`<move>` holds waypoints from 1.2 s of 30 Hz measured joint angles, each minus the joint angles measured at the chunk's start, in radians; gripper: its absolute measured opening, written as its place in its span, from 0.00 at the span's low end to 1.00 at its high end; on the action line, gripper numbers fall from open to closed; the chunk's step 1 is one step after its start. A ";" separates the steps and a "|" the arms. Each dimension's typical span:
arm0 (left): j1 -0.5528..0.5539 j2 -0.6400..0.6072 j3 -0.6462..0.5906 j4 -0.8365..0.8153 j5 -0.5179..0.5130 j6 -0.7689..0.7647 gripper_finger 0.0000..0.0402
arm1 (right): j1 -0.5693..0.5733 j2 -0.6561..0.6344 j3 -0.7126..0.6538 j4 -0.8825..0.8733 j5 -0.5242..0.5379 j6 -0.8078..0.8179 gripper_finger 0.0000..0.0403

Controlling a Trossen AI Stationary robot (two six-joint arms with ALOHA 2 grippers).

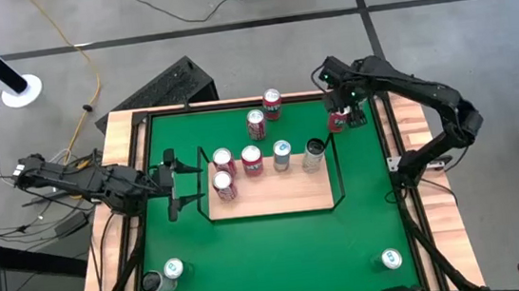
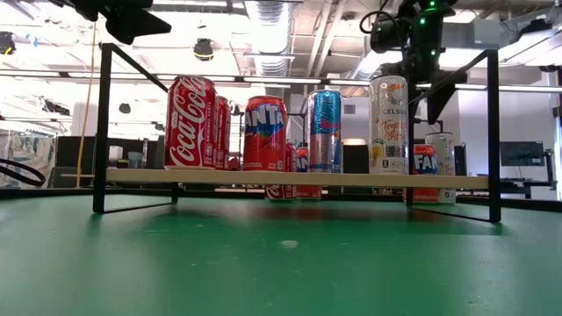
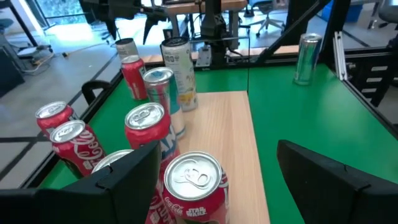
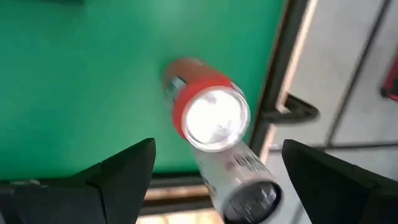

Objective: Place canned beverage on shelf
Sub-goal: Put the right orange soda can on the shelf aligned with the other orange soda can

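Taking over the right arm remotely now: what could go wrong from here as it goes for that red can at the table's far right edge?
The right gripper hangs open above the red can, which stands close to the table's black edge rail; a finger could catch the rail or tip the can. On the shelf, the tall white can stands by the wire end rail, so bringing a can in there could knock it.
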State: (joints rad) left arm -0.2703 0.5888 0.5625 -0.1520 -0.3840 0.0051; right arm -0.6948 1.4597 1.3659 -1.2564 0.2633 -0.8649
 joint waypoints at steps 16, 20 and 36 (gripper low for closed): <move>0.000 0.000 0.000 -0.003 0.006 0.036 0.76 | -0.089 0.122 -0.001 -0.012 -0.080 -0.008 0.94; 0.000 0.000 0.000 -0.024 0.006 0.038 0.76 | -0.091 0.140 -0.001 -0.004 -0.061 -0.023 0.94; 0.000 0.000 0.000 -0.023 0.013 0.062 0.76 | -0.121 0.243 0.000 0.026 -0.063 -0.025 0.94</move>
State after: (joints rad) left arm -0.2703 0.5888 0.5629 -0.1745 -0.3714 0.0669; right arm -0.8154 1.7030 1.3655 -1.2300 0.2008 -0.8902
